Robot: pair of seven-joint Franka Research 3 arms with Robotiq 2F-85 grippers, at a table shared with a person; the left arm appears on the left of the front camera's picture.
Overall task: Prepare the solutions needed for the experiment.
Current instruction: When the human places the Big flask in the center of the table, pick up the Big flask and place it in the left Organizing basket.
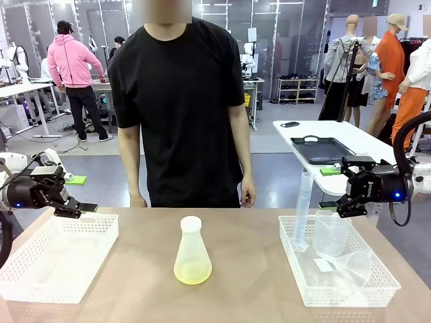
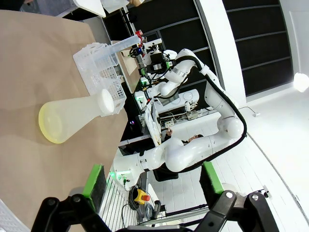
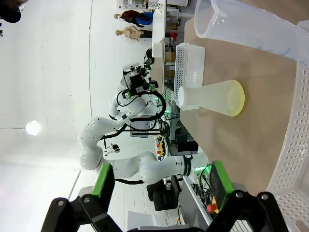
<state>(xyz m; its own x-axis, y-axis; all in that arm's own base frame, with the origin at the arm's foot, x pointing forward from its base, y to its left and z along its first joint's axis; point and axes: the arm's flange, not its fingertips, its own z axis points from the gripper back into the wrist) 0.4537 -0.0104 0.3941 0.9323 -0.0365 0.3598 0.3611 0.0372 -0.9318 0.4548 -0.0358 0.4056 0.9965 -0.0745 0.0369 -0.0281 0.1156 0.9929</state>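
Pale yellow solution [image 1: 192,272] is pooled in a frosted, translucent conical flask [image 1: 192,250], closed by a white round cap [image 1: 190,224] and stood upright mid-table between two white perforated plastic baskets, the left basket [image 1: 40,282] and the right basket [image 1: 340,301]. The left gripper [image 1: 75,208] and right gripper [image 1: 345,204] are each shown with jaws wide apart, nothing held, by the far rim of its own basket; the flask is set well apart from both.

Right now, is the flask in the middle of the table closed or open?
Closed. A white cap sits on the neck of the flask, which stands upright with a little yellow liquid at the bottom.
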